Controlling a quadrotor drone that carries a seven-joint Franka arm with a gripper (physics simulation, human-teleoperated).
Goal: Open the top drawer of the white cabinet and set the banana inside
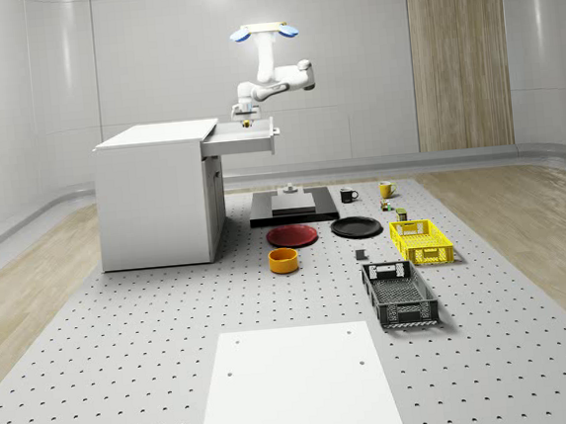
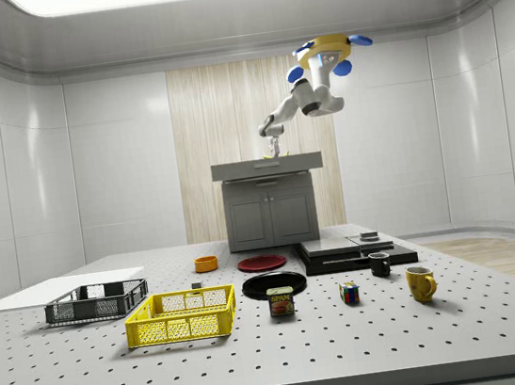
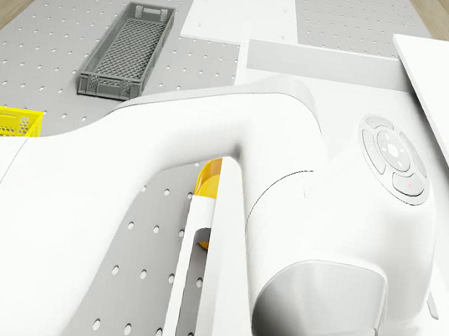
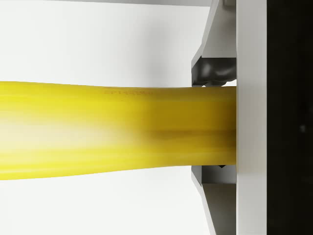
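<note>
Banana [image 4: 117, 127], soft, light and best pinched mid-length as here, sits clamped between the gripper [image 1: 246, 117] fingers [image 4: 212, 73] just above the pulled-out top drawer [image 1: 242, 141] of the white cabinet [image 1: 158, 198] at upper centre, drone [image 1: 262, 32] hovering beyond, the banana's ends cut off.

A banana [image 4: 117, 129] is seen lying across the frame, its yellow skin pressed between two grey fingers [image 4: 212, 71], one on each side of it. A plain white surface [image 4: 98, 39] is seen beyond the fruit. A dark band [image 4: 288, 117] is noted alongside the fingers.
</note>
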